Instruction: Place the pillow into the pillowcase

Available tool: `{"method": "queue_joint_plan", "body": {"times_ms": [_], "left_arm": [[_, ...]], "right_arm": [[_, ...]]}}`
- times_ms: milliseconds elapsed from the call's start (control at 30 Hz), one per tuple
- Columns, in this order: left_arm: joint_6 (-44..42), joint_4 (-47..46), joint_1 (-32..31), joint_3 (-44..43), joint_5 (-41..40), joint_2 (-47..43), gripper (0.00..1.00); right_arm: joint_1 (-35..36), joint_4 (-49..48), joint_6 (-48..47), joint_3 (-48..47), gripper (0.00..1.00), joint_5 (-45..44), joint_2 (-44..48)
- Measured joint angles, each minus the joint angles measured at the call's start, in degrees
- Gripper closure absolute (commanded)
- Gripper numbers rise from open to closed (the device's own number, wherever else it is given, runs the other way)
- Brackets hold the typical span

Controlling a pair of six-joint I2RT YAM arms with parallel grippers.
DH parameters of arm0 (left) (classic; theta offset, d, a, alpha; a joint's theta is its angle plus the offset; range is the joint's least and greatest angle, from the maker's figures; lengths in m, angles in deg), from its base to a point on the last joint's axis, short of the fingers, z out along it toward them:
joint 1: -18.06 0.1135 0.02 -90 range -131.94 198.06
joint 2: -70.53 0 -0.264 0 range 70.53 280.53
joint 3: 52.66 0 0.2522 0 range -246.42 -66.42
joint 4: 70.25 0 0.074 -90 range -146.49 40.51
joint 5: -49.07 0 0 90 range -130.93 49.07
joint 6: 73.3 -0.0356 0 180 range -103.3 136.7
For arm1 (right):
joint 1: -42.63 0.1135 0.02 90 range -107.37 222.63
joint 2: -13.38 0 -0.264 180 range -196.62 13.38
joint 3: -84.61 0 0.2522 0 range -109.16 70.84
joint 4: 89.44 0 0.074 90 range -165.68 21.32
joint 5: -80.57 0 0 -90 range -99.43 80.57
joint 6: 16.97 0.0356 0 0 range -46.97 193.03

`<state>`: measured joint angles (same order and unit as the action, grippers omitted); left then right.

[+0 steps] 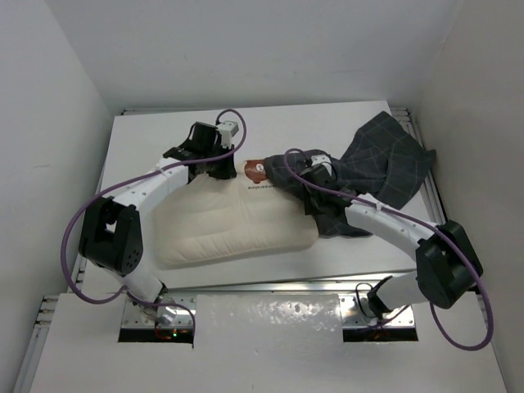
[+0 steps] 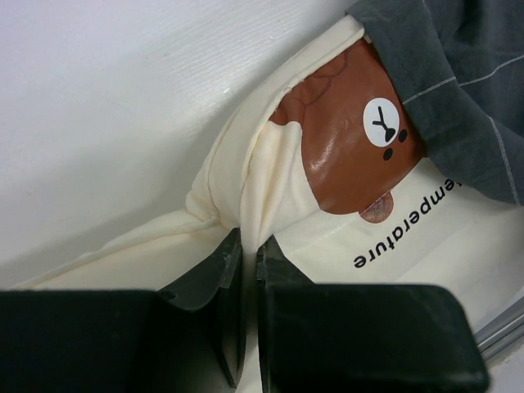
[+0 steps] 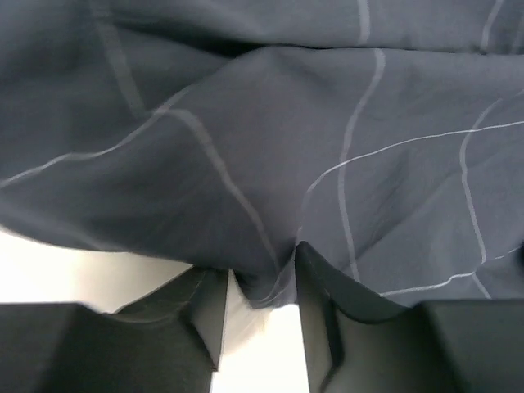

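Note:
The cream pillow (image 1: 229,233) lies across the middle of the table, its bear print (image 2: 352,139) at the far right end. The dark checked pillowcase (image 1: 385,164) is bunched at the right and drapes over that end of the pillow. My left gripper (image 1: 223,168) is at the pillow's far edge, shut on a pinched fold of its cream fabric (image 2: 250,241). My right gripper (image 1: 299,176) is at the near edge of the pillowcase (image 3: 246,123). Its jaws (image 3: 262,270) stand partly apart, closing on a bunched fold of the dark cloth.
The white table (image 1: 164,139) is boxed in by white walls at the left, back and right. A metal rail (image 1: 262,286) runs along its near edge. Purple cables (image 1: 78,221) loop off both arms. Part of the pillowcase hangs toward the table's right edge (image 1: 422,155).

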<state>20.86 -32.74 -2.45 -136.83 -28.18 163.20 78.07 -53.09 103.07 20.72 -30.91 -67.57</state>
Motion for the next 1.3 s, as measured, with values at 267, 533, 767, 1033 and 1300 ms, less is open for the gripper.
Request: {"method": "queue_joint_plan", "body": {"times_ms": [267,533,767,1033,1300], "left_arm": [[0.2,0.0,0.0,0.0,-0.2,0.0,1.0],[0.5,0.0,0.0,-2.3,-0.9,1.8,1.0],[0.5,-0.4,0.0,-6.7,-1.0,3.2,1.0],[0.9,-0.6,-0.1,-6.9,-0.8,3.2,1.0],[0.9,-1.2,-0.2,-6.5,-1.5,3.3,1.0]], "right_arm": [[-3.6,-4.0,-2.7,2.1,1.0,-2.0,-3.6],[-4.0,18.6,-20.3,-7.0,1.0,5.9,0.8],[-4.1,42.0,-31.9,-23.6,1.0,17.1,-2.9],[-4.2,49.9,-37.3,-28.6,0.35,25.6,-5.1],[-8.9,34.1,-23.3,-21.4,0.01,13.8,-1.4]]}}
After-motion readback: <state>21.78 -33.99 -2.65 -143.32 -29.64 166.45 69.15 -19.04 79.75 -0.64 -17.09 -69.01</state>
